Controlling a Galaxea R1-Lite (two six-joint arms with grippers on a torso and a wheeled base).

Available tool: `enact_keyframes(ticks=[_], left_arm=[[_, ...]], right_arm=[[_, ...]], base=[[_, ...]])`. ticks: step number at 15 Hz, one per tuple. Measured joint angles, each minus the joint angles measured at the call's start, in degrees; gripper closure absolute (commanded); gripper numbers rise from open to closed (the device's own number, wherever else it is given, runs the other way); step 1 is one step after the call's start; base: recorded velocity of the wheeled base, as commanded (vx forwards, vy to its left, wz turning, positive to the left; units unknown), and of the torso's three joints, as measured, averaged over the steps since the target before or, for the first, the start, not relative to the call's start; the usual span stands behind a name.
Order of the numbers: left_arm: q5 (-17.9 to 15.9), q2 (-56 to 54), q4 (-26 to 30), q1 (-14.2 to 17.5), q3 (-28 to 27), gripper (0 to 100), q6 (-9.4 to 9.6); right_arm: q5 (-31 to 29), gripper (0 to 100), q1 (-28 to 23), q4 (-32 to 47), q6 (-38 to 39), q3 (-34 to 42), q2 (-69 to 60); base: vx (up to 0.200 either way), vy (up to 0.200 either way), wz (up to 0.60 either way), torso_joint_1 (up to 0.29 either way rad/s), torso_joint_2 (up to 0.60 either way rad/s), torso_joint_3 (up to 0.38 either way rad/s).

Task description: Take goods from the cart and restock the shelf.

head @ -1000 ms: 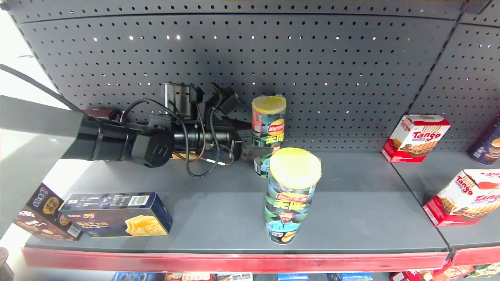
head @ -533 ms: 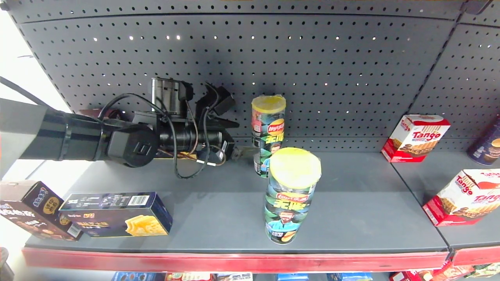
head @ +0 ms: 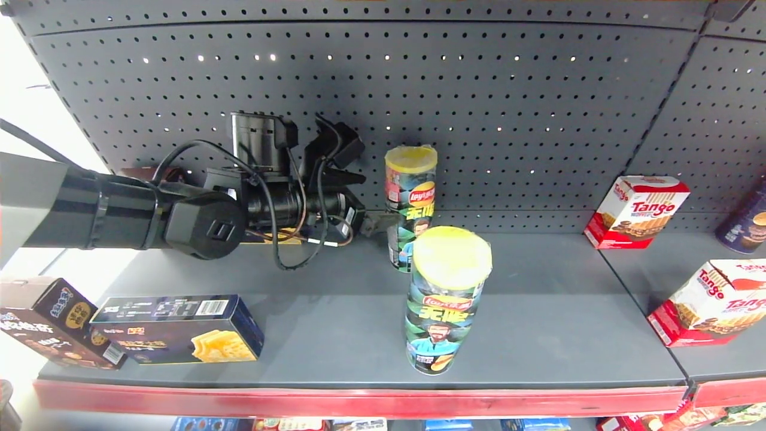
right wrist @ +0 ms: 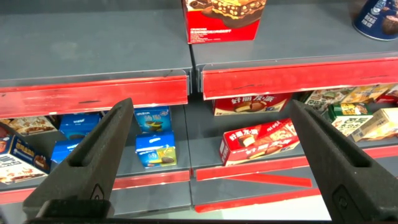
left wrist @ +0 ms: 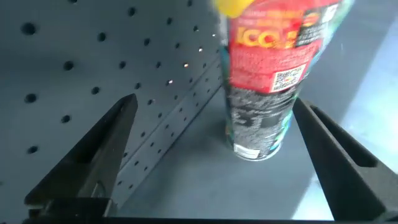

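Two cans upright: front can point(head: 447, 299) at 5 o'clock of rear can point(head: 410, 203). Left gripper point(head: 380, 197) at its 9 o'clock, spread wide, empty.

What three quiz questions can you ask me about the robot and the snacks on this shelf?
1. True or false: the left gripper has its jaws open, facing the back chip can.
2. Pick one: the lid on the front chip can is A red, B yellow, C blue.
3. Fill in: on the shelf, the blue box lies on the robot's ___ side of the front chip can.

Key: 1 true; 2 B; 3 left.
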Motion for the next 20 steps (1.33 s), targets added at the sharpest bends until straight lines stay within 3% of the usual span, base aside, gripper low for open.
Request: enact_keyframes(ticks=[7, 12, 16, 20], left_arm=[[4.46, 0.83, 0.07, 0.15, -0.66, 0, -0.32], [5.12, 1.24, 0.05, 0.85, -1.27, 0, -0.34], [6.11, 0.77, -0.44, 1.11, 0.26, 0, -0.24], [11.2, -2.36, -1.45, 1.8, 6.03, 0, -0.07]], right_arm=[[0.0, 0, -0.01, 0.0, 0.0, 0.0, 0.0], [0.0, 0, 0.0, 0.0, 0.0, 0.0, 0.0], [0.0, 0, 0.0, 0.0, 0.0, 0.0, 0.0], [0.0, 0, 0.0, 0.02, 0.0, 0.0, 0.0]], base=[[0.0, 0.0, 0.0, 0.0, 0.0, 0.0], [0.0, 0.0, 0.0, 0.0, 0.0, 0.0], [0.0, 0.0, 0.0, 0.0, 0.0, 0.0], [0.0, 0.0, 0.0, 0.0, 0.0, 0.0]])
